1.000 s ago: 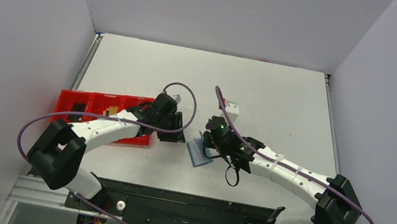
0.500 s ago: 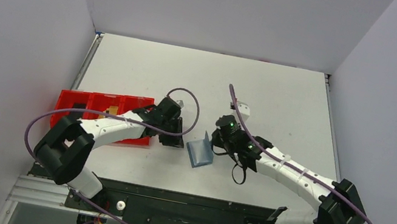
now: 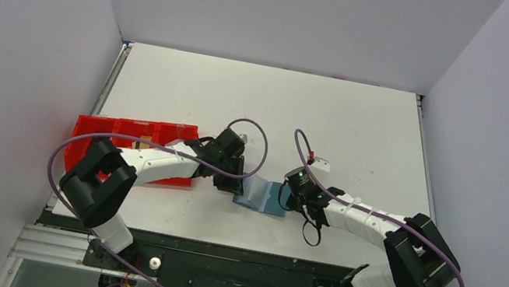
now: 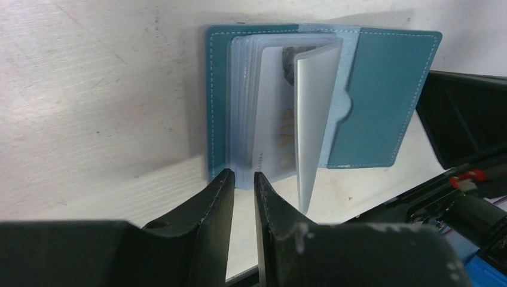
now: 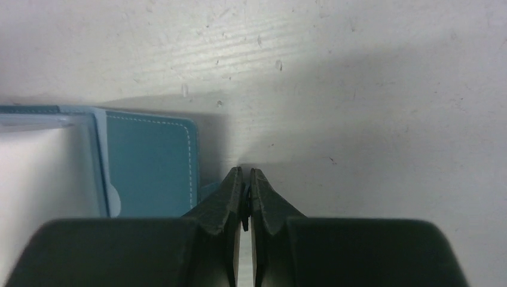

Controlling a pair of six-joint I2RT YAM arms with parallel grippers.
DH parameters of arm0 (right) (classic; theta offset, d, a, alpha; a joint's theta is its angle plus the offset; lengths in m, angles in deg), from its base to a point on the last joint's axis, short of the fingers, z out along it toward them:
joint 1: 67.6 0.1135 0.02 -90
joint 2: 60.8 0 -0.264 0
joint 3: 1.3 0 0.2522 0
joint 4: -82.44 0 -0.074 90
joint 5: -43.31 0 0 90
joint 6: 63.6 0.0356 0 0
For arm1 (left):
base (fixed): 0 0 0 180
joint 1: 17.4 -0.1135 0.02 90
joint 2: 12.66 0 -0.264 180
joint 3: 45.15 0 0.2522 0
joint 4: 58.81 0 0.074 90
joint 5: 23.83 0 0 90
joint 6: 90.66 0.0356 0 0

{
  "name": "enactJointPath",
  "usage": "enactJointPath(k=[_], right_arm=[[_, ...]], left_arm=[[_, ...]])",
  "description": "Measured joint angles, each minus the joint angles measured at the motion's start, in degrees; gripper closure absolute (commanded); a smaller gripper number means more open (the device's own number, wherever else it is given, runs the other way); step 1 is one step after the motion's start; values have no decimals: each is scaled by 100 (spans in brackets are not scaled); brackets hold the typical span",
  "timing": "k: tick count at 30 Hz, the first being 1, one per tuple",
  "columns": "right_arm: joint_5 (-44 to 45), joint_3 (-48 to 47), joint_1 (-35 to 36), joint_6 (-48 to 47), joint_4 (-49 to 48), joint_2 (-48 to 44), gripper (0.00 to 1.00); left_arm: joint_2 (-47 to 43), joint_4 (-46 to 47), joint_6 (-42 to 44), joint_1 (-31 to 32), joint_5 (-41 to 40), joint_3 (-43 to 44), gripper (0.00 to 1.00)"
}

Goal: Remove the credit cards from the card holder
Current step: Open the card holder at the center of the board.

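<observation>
table (image 3: 243,102): card holder (image 3: 263,195) spread left-right

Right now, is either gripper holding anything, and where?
Cannot be told. The left gripper, nearly closed, straddles the near edge of the clear sleeves in the card holder; the right gripper is shut at the cover flap's outer edge, grip unseen.

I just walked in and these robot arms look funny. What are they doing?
The robot is working on a blue card holder, which lies open on the table. Its right hand is shut at the holder's right edge. Its left hand, fingers slightly apart, sits at the edge of the clear sleeves, where a card with gold print shows inside.
</observation>
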Motion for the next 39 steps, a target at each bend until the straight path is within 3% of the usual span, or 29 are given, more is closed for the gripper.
enactJointPath(k=[15, 20, 26, 34, 39], right_arm=[[-232, -155, 0, -168, -944, 608, 100], [-492, -186, -13, -280, -949, 603, 78], [-699, -229, -87, -358, -647, -72, 64], [-743, -378, -243, -400, -299, -1200, 61], [-868, -378, -273, -372, -197, -1392, 65]], left_arm=[[367, 4, -2, 168, 0, 398, 84], [616, 22, -26, 245, 2, 656, 84], [870, 81, -136, 310, 28, 887, 84], [1320, 133, -280, 389, 131, 1185, 84], [1602, 173, -363, 444, 177, 1351, 84]])
